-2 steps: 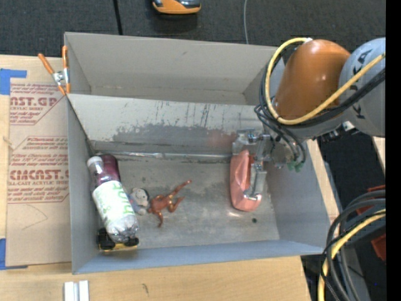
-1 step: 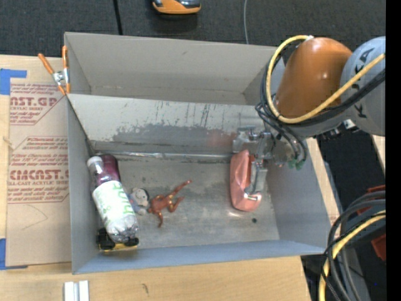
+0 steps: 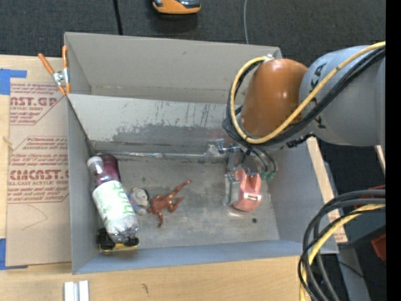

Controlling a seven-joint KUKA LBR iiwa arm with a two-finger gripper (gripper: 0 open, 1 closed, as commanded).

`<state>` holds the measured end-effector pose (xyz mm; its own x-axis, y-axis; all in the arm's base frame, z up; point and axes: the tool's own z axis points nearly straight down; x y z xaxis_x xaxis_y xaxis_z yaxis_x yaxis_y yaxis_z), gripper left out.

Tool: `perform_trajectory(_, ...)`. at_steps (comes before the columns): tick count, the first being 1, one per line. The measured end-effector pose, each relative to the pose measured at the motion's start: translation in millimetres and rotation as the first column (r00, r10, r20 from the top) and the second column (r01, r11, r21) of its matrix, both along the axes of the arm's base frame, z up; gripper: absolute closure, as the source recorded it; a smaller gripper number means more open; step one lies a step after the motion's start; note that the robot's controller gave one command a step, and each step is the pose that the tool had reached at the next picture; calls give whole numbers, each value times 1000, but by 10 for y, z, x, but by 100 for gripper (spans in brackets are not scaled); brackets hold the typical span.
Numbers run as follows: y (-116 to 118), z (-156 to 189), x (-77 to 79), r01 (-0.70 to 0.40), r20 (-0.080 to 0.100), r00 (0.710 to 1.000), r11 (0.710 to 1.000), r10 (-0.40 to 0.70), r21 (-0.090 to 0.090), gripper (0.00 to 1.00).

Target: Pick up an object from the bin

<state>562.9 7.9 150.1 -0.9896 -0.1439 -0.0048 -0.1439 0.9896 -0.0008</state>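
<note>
Camera view: the gripper is low at the bin's right wall, against a pink blocky thing. How wide it stands, I cannot tell. A red lizard toy lies mid-floor, apart from them. A bottle lies along the left wall.

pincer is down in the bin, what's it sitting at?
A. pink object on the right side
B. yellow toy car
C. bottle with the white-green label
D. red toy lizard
A: the pincer is low at the bin's right side, right at the pink object, while the bottle, red toy lizard and yellow toy car lie apart from it towards the left.
</note>
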Motion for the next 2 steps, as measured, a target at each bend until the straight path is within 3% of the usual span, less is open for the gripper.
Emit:
perform_trajectory(1, 444, 9, -180, -99, -4, 995, 995, 99, 2, 0)
perform_trajectory(2, 723, 0, -67, -143, -2, 990, 990, 143, 0, 0)
